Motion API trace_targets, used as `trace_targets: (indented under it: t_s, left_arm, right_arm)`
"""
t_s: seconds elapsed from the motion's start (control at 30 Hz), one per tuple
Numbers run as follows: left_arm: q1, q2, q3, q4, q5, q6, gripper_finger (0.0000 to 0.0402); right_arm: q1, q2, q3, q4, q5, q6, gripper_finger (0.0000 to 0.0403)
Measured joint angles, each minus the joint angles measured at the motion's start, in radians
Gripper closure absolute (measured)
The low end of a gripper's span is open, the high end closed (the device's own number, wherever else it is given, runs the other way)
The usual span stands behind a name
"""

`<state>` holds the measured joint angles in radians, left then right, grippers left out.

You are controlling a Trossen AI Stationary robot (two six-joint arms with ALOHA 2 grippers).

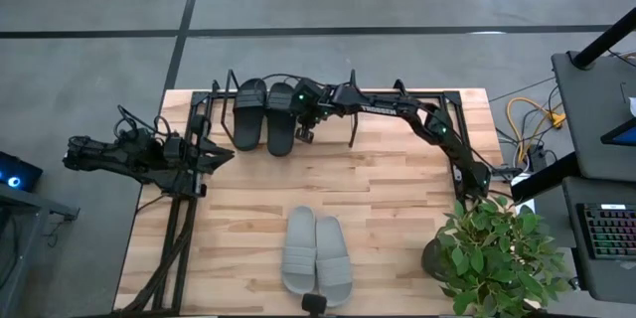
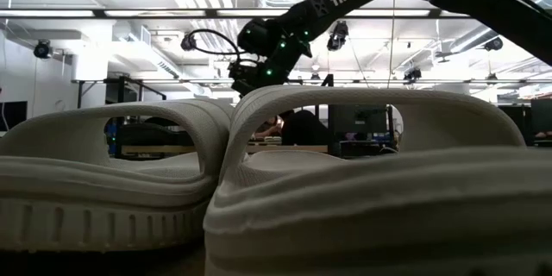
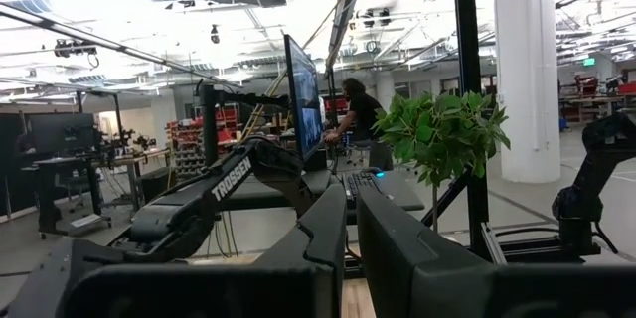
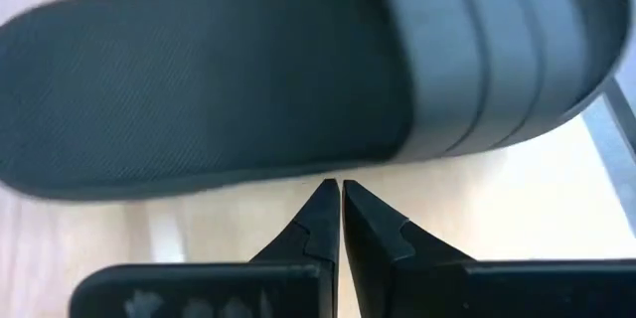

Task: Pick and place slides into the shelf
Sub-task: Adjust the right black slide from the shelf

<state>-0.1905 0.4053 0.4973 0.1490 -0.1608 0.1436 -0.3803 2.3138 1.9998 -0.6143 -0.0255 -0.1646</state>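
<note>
Two black slides sit in the shelf, and two grey slides wait on the table.

The big wooden table [image 1: 397, 229] holds everything. The shelf [image 1: 449, 99] is a black wire rack along the far edge of the table. The right arm reaches across the shelf, and the right gripper [image 4: 341, 187] hangs just beside a black slide [image 4: 248, 70], with its jaws pressed shut and holding nothing. The pair of black slides [image 1: 264, 114] lies side by side at the left end of the shelf. The pair of grey slides [image 1: 316, 255] lies side by side near the front edge of the table, well apart from the shelf. The left gripper [image 1: 221, 152] rests at the left side of the table, its jaws almost shut and empty. A green plant [image 1: 502, 248] stands at the front right corner.
</note>
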Motion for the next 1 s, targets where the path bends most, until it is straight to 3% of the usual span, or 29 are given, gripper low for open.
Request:
trace_targets:
  t_s: [1.0]
  left_arm:
    - [0.0,0.001,0.0,0.0,0.0,0.0,0.0387]
  right_arm:
    - [-0.022,0.0,-0.027,0.095,-0.008,0.0,0.0394]
